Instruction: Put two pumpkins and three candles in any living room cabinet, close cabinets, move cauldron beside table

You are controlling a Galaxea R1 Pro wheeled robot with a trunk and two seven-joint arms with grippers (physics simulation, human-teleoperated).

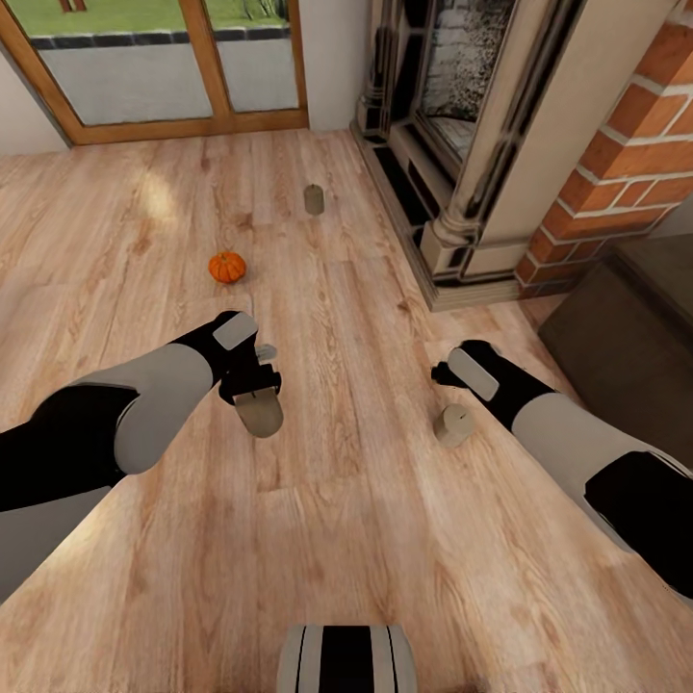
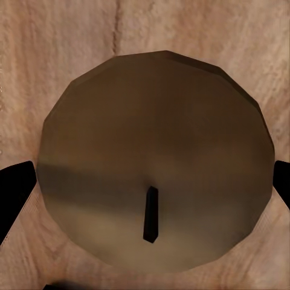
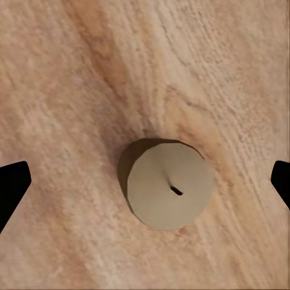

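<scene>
Left hand [image 1: 252, 393] clamped on a candle [image 1: 260, 414], wick toward the camera. Right hand [image 3: 145, 181] spread above second candle [image 1: 452, 424], upright on floor [image 1: 366, 539]. Third candle [image 1: 314, 198] and pumpkin [image 1: 227, 267] farther off.

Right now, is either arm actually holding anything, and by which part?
The left gripper holds a candle by its sides. The right gripper hangs open above another candle.

The left gripper's [image 1: 252, 393] fingertips vanish behind its candle [image 1: 260, 416]; the cabinet [image 1: 630, 337] runs off frame beyond the right gripper [image 1: 445, 373].

Head high, facing down; wrists near floor [image 1: 366, 539], perhaps overlapping.
</scene>
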